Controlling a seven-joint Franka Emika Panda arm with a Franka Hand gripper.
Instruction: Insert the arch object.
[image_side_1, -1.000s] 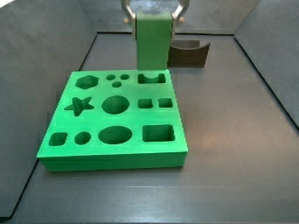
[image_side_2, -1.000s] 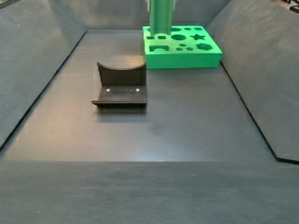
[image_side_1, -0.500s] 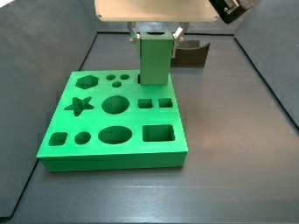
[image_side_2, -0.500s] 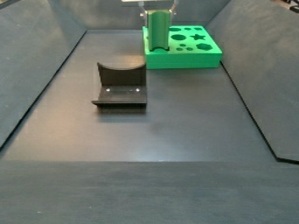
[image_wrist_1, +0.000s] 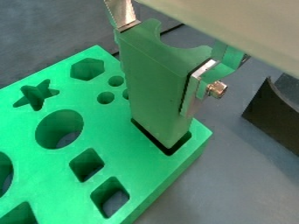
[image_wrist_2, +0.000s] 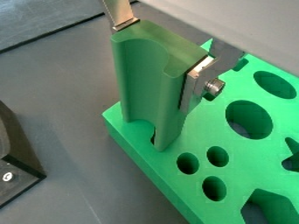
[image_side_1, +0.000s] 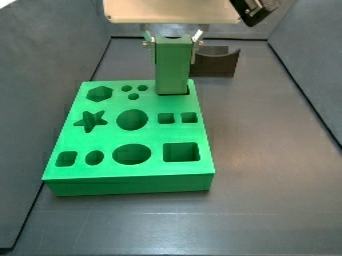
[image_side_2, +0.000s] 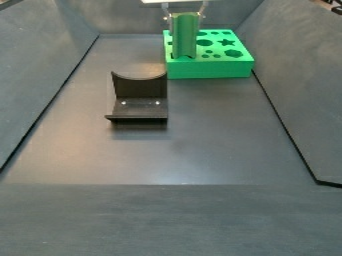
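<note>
The piece in my gripper (image_wrist_1: 162, 54) is a tall green bar (image_wrist_1: 158, 87) with a rounded U-shaped groove down one side, an arch in cross-section. It stands upright with its lower end at, but not yet inside, the arch-shaped hole at a corner of the green board (image_wrist_1: 158, 171). The two silver fingers are shut on its upper part, as the wrist view of the gripper (image_wrist_2: 160, 51) and bar (image_wrist_2: 146, 87) shows too. Both side views show the gripper (image_side_1: 174, 38) (image_side_2: 183, 12) above the bar (image_side_1: 171, 65) (image_side_2: 185, 35). I see no small dark block apart from the fixture.
The green board (image_side_1: 134, 180) (image_side_2: 207, 68) (image_wrist_2: 140, 149) has star, hexagon, round, oval and square holes. The dark fixture (image_side_2: 136, 97) (image_side_1: 218, 60) stands on the grey floor apart from the board; it also shows in both wrist views (image_wrist_1: 274, 114) (image_wrist_2: 12, 166). Sloped walls ring the floor.
My gripper has come down with the green bar over the last second. The bar's lower end has not yet sunk into the board's arch hole. Since half a second ago it has hardly moved.
</note>
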